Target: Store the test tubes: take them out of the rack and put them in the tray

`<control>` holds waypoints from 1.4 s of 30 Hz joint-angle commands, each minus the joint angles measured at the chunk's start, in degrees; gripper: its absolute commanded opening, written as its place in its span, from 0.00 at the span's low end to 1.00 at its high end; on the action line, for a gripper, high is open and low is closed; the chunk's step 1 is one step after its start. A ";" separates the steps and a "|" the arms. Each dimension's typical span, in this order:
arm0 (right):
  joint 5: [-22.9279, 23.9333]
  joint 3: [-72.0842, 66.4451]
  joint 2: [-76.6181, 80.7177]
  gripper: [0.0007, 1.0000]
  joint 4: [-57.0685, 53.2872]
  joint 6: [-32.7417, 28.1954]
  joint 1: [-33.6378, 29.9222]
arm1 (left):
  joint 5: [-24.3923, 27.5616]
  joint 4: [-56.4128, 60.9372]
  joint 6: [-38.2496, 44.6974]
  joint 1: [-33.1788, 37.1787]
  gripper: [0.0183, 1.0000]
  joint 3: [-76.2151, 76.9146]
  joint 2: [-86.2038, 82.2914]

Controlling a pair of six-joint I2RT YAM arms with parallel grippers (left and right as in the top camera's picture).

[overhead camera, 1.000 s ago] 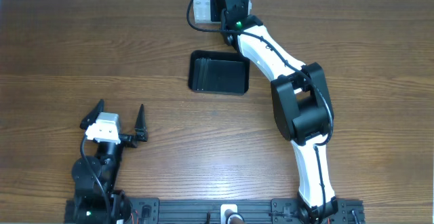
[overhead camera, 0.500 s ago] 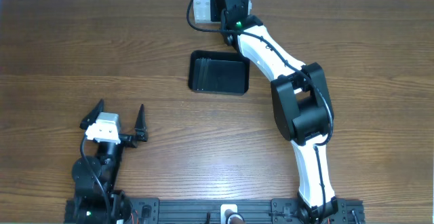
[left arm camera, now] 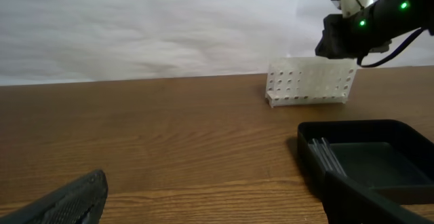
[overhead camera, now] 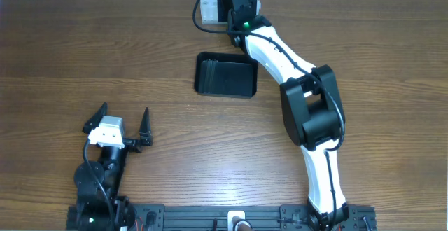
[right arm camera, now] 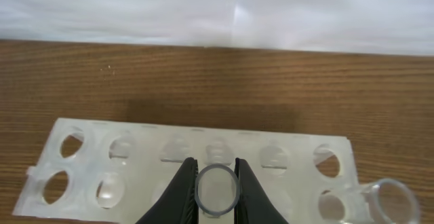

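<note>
Wood-grain table [overhead camera: 105,42], white wall [left arm camera: 135,20]; right end effector [right arm camera: 216,178] pinches a test tube [right arm camera: 217,190], left end effector [overhead camera: 124,113] gapes.

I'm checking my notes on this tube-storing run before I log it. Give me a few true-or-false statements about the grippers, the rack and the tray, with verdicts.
1. The right gripper has its fingers on either side of a test tube at the rack. True.
2. The left gripper is shut. False: its fingers are spread open with nothing between them.
3. The tray is empty. False: clear tubes lie along one side of it.
4. The tray lies nearer the arms' bases than the rack does. True.
</note>
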 commanded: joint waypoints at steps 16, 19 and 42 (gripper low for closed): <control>1.62 1.62 -25.11 0.06 -12.20 0.63 2.78 | 0.74 -0.20 0.59 0.31 1.00 -0.24 -0.46; -3.89 1.60 -25.33 0.07 -22.93 4.79 3.50 | 0.76 -0.20 0.59 0.31 1.00 -0.24 -0.46; -19.76 -6.78 -11.26 0.07 -40.22 10.86 3.54 | 0.74 -0.17 0.59 0.31 1.00 -0.24 -0.46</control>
